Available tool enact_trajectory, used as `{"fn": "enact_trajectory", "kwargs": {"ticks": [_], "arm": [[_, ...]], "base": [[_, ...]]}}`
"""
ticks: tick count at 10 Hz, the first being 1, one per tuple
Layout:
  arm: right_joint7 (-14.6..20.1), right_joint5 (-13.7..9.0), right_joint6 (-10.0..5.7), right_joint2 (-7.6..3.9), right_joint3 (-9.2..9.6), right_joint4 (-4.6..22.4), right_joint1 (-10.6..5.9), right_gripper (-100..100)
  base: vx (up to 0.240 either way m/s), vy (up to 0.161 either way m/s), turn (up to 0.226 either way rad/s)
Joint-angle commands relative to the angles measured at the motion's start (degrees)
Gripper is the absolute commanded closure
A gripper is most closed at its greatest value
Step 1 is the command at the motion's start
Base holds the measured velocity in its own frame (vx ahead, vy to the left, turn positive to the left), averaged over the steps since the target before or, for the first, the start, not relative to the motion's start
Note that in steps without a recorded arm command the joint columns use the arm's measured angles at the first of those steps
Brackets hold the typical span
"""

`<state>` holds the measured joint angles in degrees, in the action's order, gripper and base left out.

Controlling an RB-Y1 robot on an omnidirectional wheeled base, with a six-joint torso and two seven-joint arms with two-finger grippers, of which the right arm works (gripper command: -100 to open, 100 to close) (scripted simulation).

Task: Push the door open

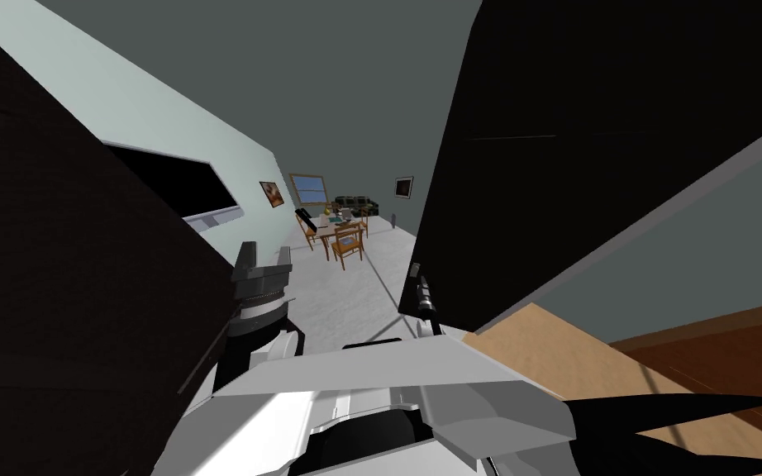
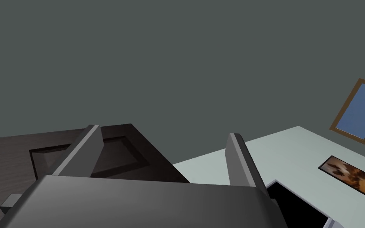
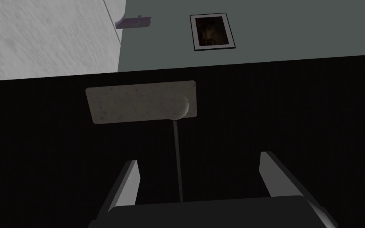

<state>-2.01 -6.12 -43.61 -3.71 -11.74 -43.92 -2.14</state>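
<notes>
Door (image 1: 586,124), black: standing ajar, leaving a gap along its free edge with a pale floor (image 1: 346,289) and a wooden dining table (image 1: 331,225) far beyond it.
Handle plate (image 3: 138,103), pale, with round knob (image 3: 179,107): sitting on the door face.
Right gripper (image 3: 199,158): facing the door near the handle plate, fingers spread apart, gripping nothing; contact with the door not readable.
Left gripper (image 2: 164,131): hanging across the gap from the door, beside a dark brown panelled leaf (image 2: 23,158), fingers spread, holding nothing.
</notes>
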Motion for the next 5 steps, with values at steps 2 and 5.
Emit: {"fn": "enact_trajectory", "kwargs": {"ticks": [2, 5], "arm": [[-0.15, -0.16, -0.88, -0.12, -0.37, 0.50, 0.05, -100], [-0.27, -0.32, -1.66, 0.33, -0.75, 0.83, 0.23, -100]], "base": [[0.256, -0.059, 0.034], [0.237, -0.099, 0.038]]}}
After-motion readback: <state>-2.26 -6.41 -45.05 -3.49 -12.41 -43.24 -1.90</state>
